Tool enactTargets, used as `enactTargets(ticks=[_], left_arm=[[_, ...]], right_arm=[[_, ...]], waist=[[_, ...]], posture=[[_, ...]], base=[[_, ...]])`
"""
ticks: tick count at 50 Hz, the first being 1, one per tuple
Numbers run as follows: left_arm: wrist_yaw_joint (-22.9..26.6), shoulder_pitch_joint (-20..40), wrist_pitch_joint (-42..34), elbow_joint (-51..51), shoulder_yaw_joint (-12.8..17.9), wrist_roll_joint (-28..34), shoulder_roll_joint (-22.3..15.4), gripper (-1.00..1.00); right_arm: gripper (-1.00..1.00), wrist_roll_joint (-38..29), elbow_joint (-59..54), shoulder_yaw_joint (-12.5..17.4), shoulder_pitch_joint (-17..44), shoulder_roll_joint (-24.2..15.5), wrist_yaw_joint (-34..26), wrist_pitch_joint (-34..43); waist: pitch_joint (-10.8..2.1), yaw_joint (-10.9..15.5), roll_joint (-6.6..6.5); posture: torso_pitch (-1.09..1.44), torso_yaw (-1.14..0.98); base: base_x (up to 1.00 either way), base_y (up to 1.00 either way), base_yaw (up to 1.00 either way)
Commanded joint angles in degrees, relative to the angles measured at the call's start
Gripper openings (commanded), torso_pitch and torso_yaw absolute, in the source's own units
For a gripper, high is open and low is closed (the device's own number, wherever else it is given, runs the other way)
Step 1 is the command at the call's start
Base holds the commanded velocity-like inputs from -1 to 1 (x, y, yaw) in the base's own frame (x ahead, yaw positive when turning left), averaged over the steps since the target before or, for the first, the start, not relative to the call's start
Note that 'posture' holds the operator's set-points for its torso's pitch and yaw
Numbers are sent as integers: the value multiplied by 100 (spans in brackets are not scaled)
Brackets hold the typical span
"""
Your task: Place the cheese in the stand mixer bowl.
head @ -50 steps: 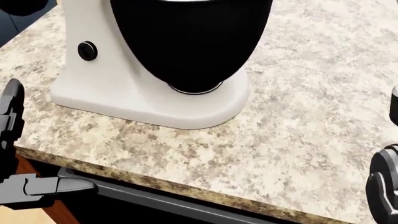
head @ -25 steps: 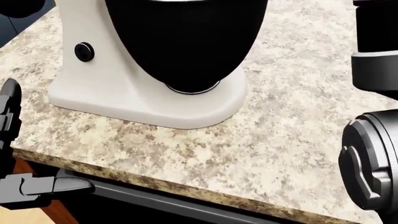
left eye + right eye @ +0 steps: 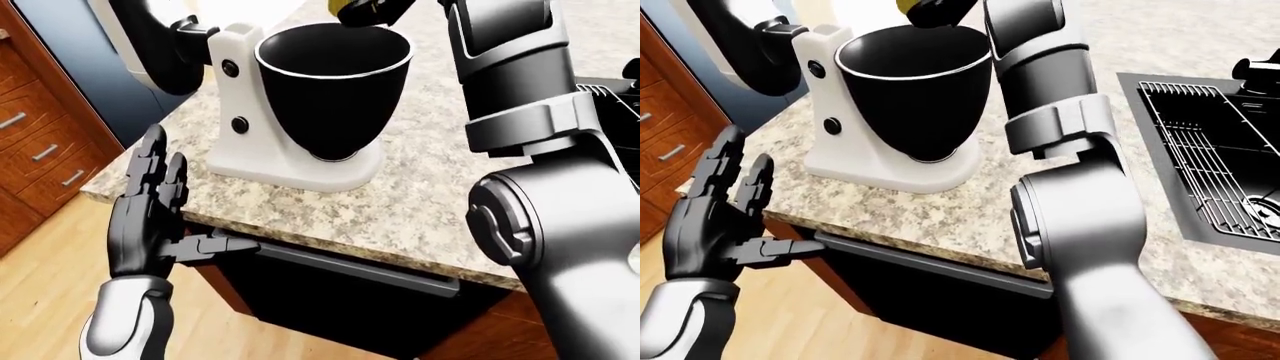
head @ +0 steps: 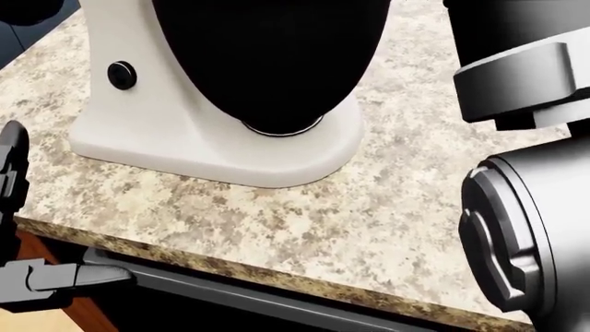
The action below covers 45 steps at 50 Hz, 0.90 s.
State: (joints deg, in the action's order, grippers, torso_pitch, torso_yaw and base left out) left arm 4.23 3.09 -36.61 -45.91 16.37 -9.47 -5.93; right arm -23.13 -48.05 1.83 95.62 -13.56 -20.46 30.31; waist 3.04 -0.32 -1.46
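Note:
A white stand mixer (image 3: 262, 150) with a black bowl (image 3: 335, 82) stands on the speckled counter (image 3: 420, 195) near its edge. The mixer's dark head (image 3: 150, 37) is tilted back to the left. At the top edge of the left-eye view, just above the bowl's far rim, my right hand (image 3: 375, 9) is shut on the yellow cheese (image 3: 358, 10). Only part of the cheese shows. My right arm (image 3: 540, 195) rises along the bowl's right side. My left hand (image 3: 185, 202) is open, fingers up, below the counter edge at lower left. The head view shows only the bowl's underside (image 4: 268, 55).
A black sink (image 3: 1210, 150) with a wire rack lies in the counter at the right. Under the counter edge is a dark appliance front with a long handle (image 3: 350, 262). Wooden drawers (image 3: 40, 150) and a wood floor (image 3: 60, 285) lie to the left.
In the head view my right arm has risen into the right side and now fills it. The mixer sits slightly further left, so the camera shifted a little. My left hand barely moved.

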Motion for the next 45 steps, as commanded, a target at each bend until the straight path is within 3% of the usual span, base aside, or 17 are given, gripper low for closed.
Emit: enactTargets(ticks=[1, 28, 45], left_arm=[[4, 84, 186, -188, 43, -20, -43, 100], [46, 12, 280, -113, 219, -177, -67, 100], [75, -44, 483, 74, 215, -164, -58, 100]], right_arm=[[-100, 10, 112, 44, 282, -38, 98, -258], [-100, -3, -1368, -5, 657, 273, 205, -1157], [-100, -17, -1587, 1, 613, 382, 233, -1324]], waist=[[-151, 0, -17], [-164, -15, -57], [-171, -6, -54]], posture=[[0, 0], [0, 0], [0, 0]], base=[[0, 0, 0], [0, 0, 0], [0, 0, 0]])
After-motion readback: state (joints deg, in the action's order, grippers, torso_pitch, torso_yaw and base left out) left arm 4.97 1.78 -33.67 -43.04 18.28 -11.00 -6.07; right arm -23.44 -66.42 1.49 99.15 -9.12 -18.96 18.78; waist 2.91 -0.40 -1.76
